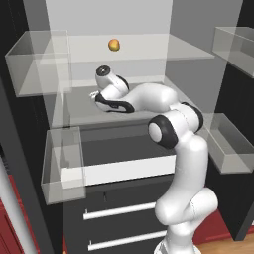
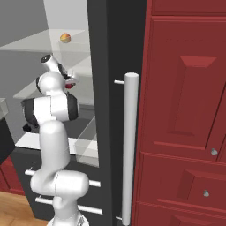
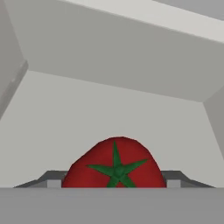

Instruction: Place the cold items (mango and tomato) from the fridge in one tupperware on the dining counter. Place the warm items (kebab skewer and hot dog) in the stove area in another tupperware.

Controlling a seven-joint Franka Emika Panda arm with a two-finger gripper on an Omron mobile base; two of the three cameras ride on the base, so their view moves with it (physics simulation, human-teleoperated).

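Observation:
The red tomato [image 3: 116, 164] with a green star-shaped stem lies on the middle fridge shelf [image 1: 79, 106] and shows as a red patch [image 2: 68, 84] beside the hand in the right base view. My gripper [image 3: 113, 183] reaches into the fridge at that shelf [image 1: 93, 94], its two fingertips against the tomato's left and right sides. The orange mango [image 1: 114, 44] [image 2: 65, 37] sits on the glass shelf above. The tupperware, kebab skewer and hot dog are out of view.
Clear door bins [image 1: 37, 62] [image 1: 62, 166] hang on the open fridge door at the left, and more bins [image 1: 233, 144] at the right. The drawers below the shelf are shut. Red cabinets [image 2: 185, 110] and a long fridge handle [image 2: 129, 145] stand to the right.

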